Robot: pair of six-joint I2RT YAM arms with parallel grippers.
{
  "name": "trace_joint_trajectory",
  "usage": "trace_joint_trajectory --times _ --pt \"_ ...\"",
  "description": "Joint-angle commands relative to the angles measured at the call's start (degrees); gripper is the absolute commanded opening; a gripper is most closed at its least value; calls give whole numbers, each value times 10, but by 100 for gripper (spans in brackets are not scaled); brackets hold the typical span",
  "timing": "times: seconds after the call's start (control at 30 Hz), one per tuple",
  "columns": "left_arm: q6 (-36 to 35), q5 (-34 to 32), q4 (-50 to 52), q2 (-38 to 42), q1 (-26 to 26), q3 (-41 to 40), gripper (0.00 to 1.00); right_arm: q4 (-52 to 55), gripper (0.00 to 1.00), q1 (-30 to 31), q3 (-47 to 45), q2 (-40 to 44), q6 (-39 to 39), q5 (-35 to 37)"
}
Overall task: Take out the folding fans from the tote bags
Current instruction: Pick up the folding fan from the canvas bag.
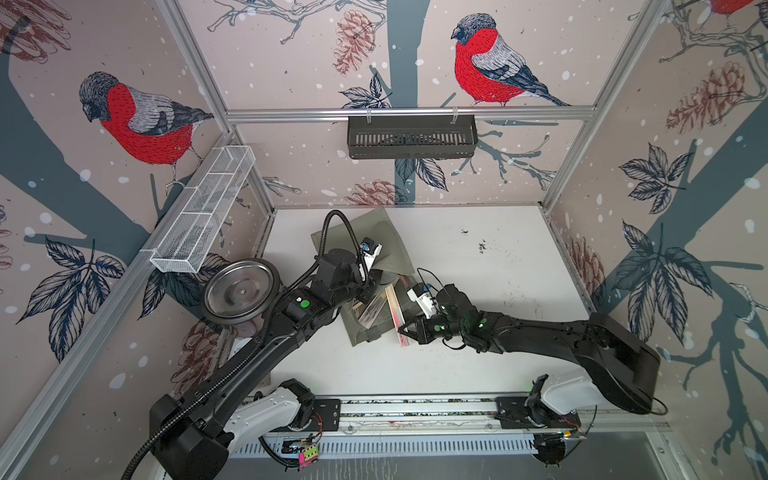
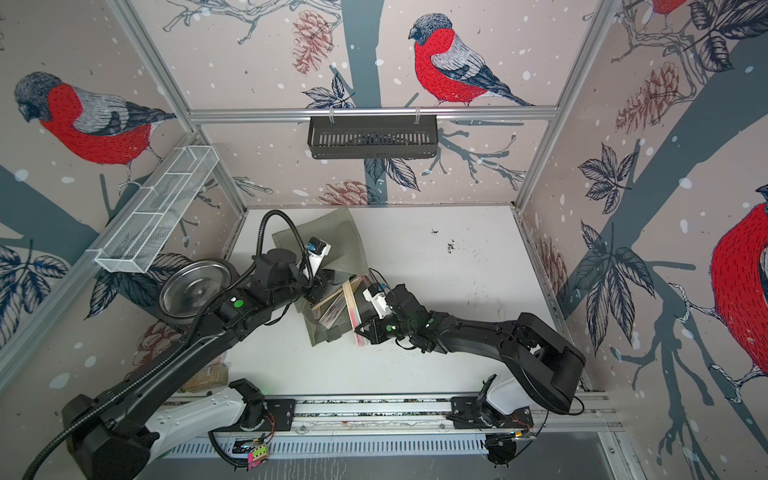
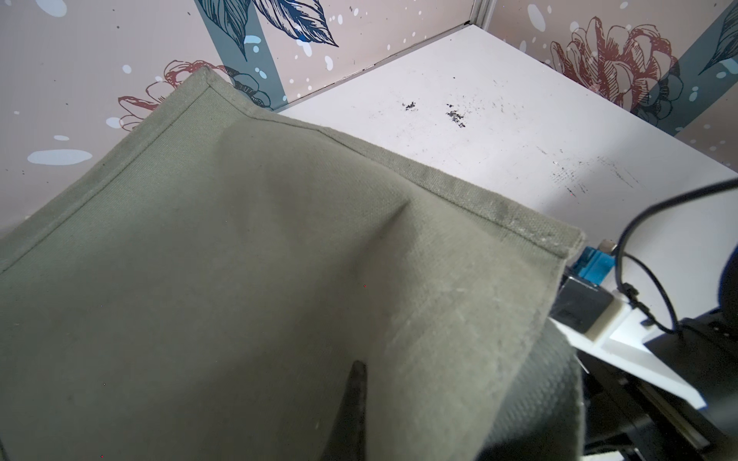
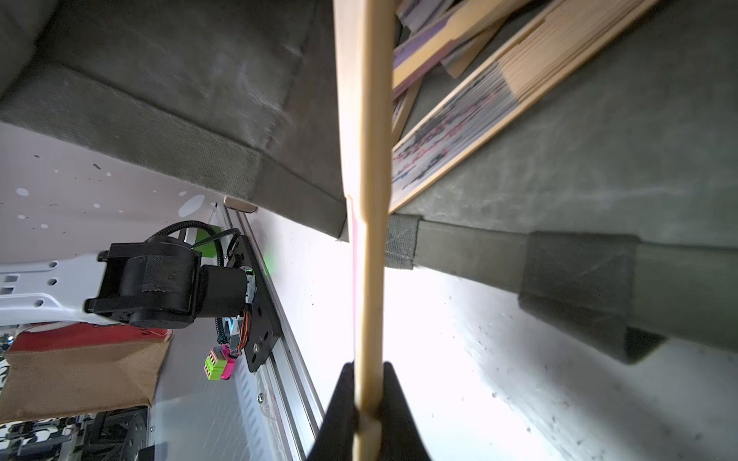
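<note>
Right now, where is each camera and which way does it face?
Top views: overhead near base, looking down at table, tote, fans; left arm, right arm show.
Left wrist: on left arm, facing across tote to back corner; one finger shows.
Right wrist: on right arm, facing along held fan into tote; right gripper shows.
Shared: tote in every view.

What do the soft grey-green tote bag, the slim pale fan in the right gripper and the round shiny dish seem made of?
Grey-green tote bag: matt woven canvas, probably cotton; weave and stitched hems show.
Slim pale fan: smooth bamboo or light wood, by its colour; pink fabric edge.
Round shiny dish: polished metal, likely steel; it reflects light.
</note>
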State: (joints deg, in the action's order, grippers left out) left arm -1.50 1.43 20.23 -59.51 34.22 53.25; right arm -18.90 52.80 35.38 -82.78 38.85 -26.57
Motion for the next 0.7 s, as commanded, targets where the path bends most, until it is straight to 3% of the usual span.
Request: trace_joint_trajectory --times 0.0,0.03,0.17,0.33,0.43,0.57,0.67 --pt "4 -4 -20 4 0 0 0 14 13 0 21 -1 -32 27" --pt "4 -4 -22 5 0 0 0 44 12 1 36 -17 -32 51" --pt "5 -1 -22 3 0 3 0 56 13 22 83 -105 -36 27" --pt "5 0 -24 2 0 2 0 139 13 92 201 -195 -113 46" --pt "5 0 -24 3 0 1 0 126 13 80 182 -187 -114 60" --pt "4 1 -24 3 0 0 0 71 11 -6 103 -138 -46 52" --pt "4 2 -21 4 0 1 0 57 11 -14 70 -97 -60 43"
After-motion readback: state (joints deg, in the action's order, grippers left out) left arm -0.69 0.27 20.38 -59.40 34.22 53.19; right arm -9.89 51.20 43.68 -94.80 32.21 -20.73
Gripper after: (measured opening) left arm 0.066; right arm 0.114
